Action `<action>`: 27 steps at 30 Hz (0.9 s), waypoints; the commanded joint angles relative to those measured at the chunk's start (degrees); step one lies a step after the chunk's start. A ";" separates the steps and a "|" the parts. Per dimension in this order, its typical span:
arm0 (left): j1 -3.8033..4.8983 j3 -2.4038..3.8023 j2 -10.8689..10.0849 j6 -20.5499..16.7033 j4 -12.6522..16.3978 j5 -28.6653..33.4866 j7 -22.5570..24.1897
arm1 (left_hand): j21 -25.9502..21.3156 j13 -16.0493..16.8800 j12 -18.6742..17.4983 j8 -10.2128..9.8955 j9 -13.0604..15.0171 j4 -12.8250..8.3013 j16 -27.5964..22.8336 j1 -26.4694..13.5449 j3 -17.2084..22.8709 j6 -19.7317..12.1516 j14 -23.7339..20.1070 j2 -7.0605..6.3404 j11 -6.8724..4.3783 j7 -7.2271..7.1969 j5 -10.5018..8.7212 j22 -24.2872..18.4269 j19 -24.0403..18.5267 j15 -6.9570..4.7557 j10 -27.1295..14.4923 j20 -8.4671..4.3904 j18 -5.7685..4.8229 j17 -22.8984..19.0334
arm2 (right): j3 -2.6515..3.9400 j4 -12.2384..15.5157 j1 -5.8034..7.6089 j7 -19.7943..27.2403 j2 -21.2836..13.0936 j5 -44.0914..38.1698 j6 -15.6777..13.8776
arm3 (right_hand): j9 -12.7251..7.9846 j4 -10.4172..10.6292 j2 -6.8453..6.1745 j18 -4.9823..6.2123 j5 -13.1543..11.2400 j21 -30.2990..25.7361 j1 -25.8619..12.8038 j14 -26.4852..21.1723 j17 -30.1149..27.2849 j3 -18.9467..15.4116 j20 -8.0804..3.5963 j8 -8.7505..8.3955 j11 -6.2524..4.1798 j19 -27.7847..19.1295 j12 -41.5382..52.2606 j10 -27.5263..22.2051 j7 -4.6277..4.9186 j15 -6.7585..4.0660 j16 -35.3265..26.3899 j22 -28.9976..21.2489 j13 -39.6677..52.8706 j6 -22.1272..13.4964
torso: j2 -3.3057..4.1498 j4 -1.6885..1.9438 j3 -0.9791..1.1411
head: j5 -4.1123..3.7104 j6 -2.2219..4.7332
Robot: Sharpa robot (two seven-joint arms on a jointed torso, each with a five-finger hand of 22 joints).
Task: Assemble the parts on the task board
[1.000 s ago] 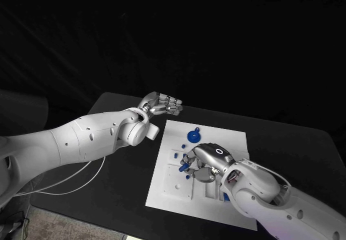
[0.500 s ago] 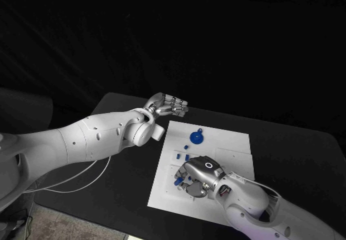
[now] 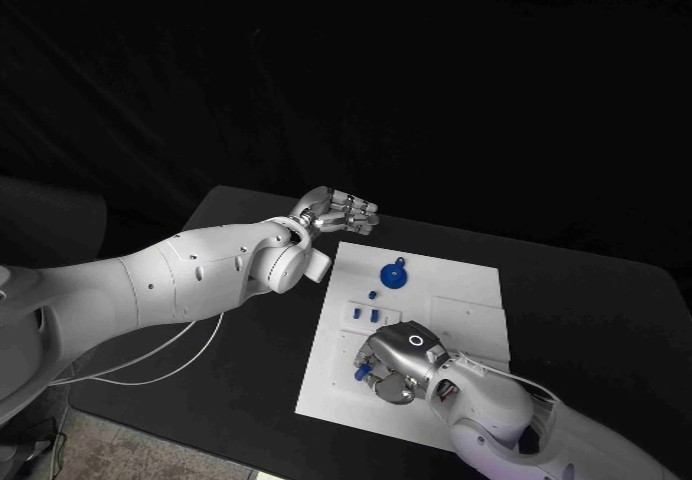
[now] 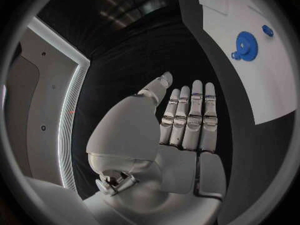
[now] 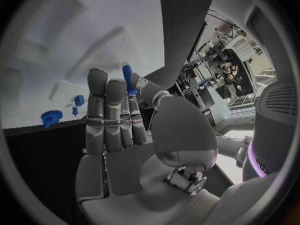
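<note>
The right hand [image 3: 392, 362] is pinching a blue peg [image 5: 127, 79] over the task board [image 3: 464, 290] on the bench [image 3: 606, 300]; the left hand [image 3: 335, 212], fingers together, is holding nothing beside the board's far corner; one blue gear [image 3: 394, 272] is lying there

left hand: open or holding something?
Open. Left robot hand holds nothing, fingers straight side by side, off the board's edge.
</note>
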 commanded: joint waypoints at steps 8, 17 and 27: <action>0.06 0.04 0.15 1.24 -0.01 0.30 0.03 | 0.26 0.00 -0.07 -0.07 0.05 0.22 -0.07 0.08 -0.04 -0.51 -0.39 0.60 -0.05 0.02 0.14 0.05 0.07 -0.02 -0.27 0.17 0.10 0.04 | -0.29 -0.41 -0.17 -0.52 0.14 -2.02 1.08 | 0.44 -0.08 0.23 0.83 0.33 0.15 -0.58 0.00 0.05 0.28 -0.25 0.26 0.13 2.04 0.24 0.31 -0.68 -0.43 -0.15 0.04 0.07 1.89 | 0.00 0.01 -0.08 | 0.15 -0.20; 0.06 0.04 0.11 1.32 -0.04 0.30 0.00 | 0.48 0.00 -0.06 -0.06 0.06 0.32 -0.06 0.09 -0.21 -0.57 -0.44 0.72 -0.04 0.04 0.16 0.18 -0.13 0.00 -0.33 0.21 0.13 0.06 | -0.44 -0.50 -0.19 -1.73 0.24 -3.34 0.25 | 0.45 -0.10 0.23 0.83 0.11 0.22 -0.59 0.01 0.05 0.41 -0.27 0.26 0.11 2.06 0.25 0.39 -0.68 -0.45 -0.06 0.16 0.07 1.92 | -0.01 0.05 -0.07 | 0.20 -0.11; 0.06 0.04 0.17 1.55 -0.09 0.30 -0.14 | 0.57 0.00 -0.07 -0.07 0.05 0.42 -0.07 -0.03 -0.30 -0.60 -0.45 0.75 -0.03 0.04 0.16 0.22 -0.19 0.02 -0.35 0.23 0.13 0.06 | -0.58 -0.36 -0.19 -2.82 0.56 -4.52 0.31 | 0.45 -0.12 0.20 0.82 -0.09 0.43 -0.57 0.01 0.03 0.65 -0.28 0.26 0.10 2.07 0.25 0.44 -0.70 -0.46 0.02 0.32 0.07 1.96 | -0.02 0.03 -0.07 | 0.14 -0.12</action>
